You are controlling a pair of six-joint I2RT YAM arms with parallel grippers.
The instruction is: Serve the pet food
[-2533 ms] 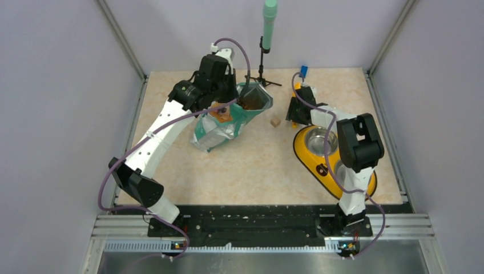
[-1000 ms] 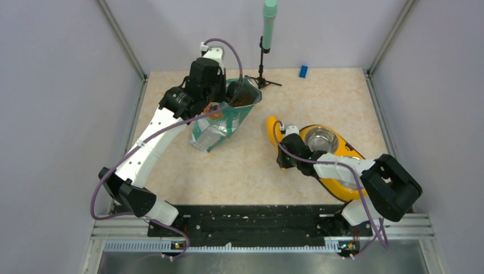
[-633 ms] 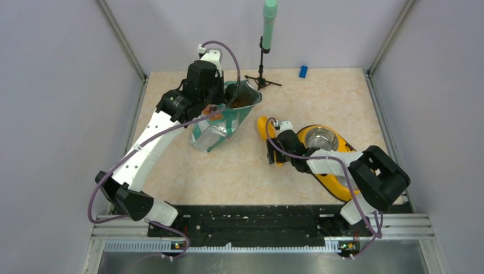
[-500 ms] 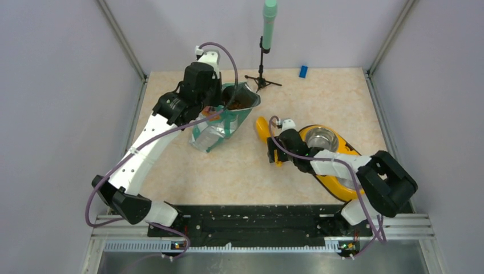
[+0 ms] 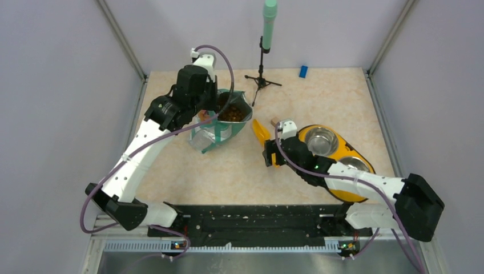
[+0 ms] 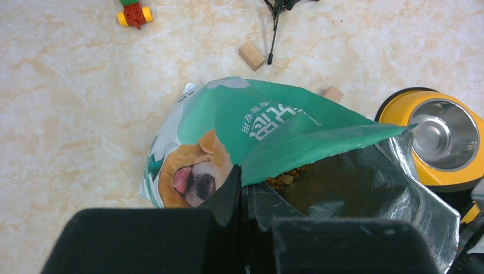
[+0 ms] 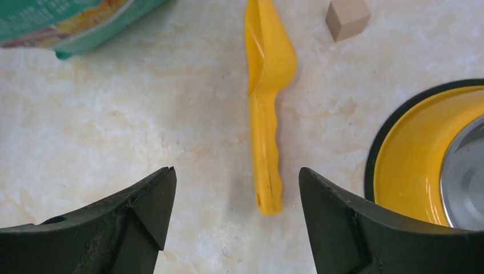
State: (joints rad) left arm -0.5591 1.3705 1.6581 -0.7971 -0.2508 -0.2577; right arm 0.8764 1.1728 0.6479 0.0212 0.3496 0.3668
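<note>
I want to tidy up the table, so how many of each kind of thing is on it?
Pet food pouch: 1
Yellow scoop: 1
Yellow double-bowl feeder: 1
Wooden cubes: 2
Blue block: 1
Small wheeled toy: 1
Green-topped tripod stand: 1
Total: 8

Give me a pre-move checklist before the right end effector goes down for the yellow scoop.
1. Right end effector open: ok, jaws spread wide.
2. Yellow scoop lined up: ok, its handle lies between the fingers, though off centre.
3. Height left above the scoop: cannot tell.
4. Pouch held open: ok, the left end effector is shut on its rim and the mouth gapes.
5. Kibble reachable: ok, visible inside the mouth.
6. Wooden cube out of the way: ok, apart from the scoop's head.
</note>
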